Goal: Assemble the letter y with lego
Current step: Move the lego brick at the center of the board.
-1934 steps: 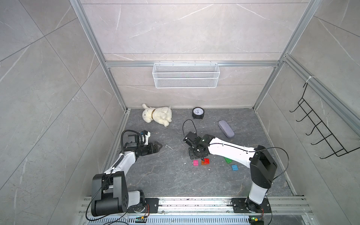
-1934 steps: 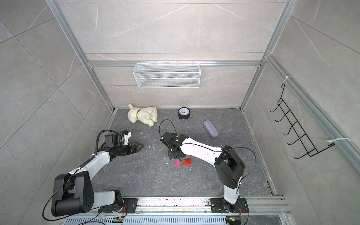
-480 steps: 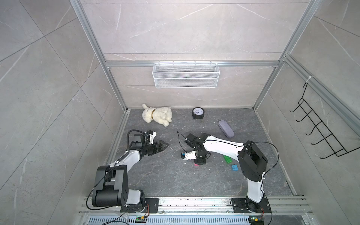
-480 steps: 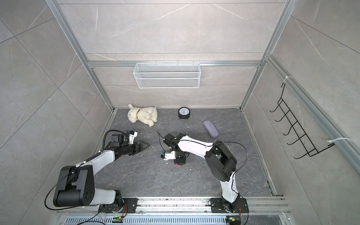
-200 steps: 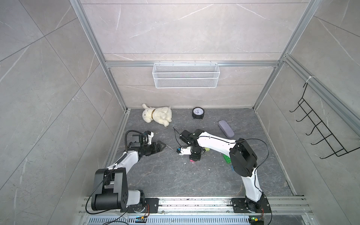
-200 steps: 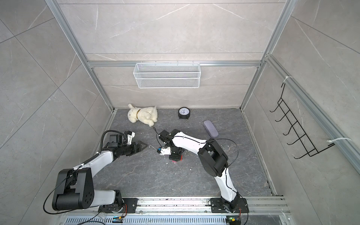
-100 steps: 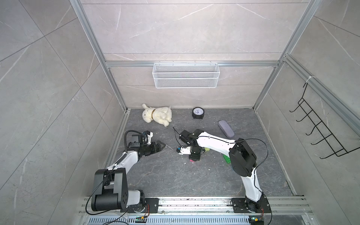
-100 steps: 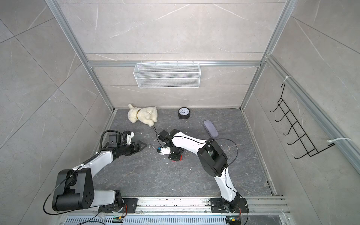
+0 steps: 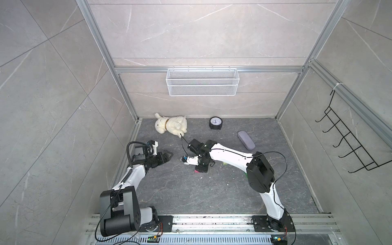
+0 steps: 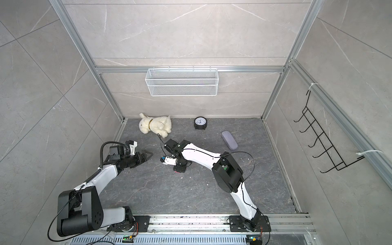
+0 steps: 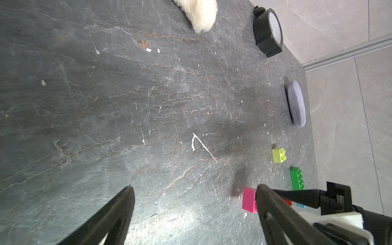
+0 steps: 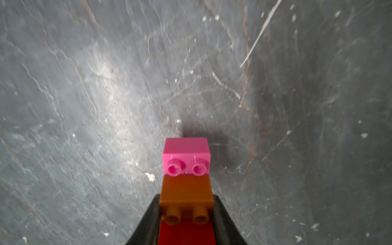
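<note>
— Shifted leftward, hasn't it, the right gripper (image 9: 201, 168)?
— Yes. It's clamped on the stepped pink-orange-red stack of studded plastic bricks (image 12: 186, 152), left of the grey stone tabletop's (image 9: 191, 195) middle.
— And the left gripper (image 11: 194, 187)?
— Spread wide, empty, facing it. The yellow-green square brick (image 11: 279, 154) and long green brick (image 11: 297, 178) lie further toward the right edge.

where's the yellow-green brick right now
In the left wrist view the yellow-green brick lies loose on the right side of the table, between the grey case and the longer green brick.
</note>
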You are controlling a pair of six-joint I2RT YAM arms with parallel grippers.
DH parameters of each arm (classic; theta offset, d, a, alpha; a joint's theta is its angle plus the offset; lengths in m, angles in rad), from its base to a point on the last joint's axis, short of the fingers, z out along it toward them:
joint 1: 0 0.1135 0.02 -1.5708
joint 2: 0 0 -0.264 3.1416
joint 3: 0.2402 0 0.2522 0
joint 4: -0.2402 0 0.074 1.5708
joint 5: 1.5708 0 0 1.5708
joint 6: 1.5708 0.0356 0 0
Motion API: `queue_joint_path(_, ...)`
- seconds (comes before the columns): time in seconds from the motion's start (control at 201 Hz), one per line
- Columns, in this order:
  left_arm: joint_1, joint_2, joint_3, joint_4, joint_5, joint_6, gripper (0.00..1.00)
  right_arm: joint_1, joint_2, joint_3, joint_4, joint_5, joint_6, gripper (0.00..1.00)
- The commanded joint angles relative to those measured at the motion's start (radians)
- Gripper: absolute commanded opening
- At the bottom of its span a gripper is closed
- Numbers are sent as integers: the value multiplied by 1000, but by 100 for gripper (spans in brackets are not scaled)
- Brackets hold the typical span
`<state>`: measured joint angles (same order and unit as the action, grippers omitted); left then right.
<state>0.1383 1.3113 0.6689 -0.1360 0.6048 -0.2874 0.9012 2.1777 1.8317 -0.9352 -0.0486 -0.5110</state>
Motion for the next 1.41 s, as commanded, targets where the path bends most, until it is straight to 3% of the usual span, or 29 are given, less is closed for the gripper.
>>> queue_joint_path(0.0,5,-25,27,-16,11,19,92,8,44,37,26,-46,16,28)
queue_joint_path(0.622,6,-21,21,-13,18,13,92,13,51,-53,230,-135,65,32)
queue_joint_path(1.0,7,-17,12,-5,18,13,92,14,23,-84,285,-144,85,49)
queue_joint_path(1.264,-4,-10,-11,39,87,-32,91,4,-161,-210,369,-94,159,50)
queue_joint_path(1.409,-45,-4,-20,49,93,-37,91,-64,-328,-394,409,-60,348,51)
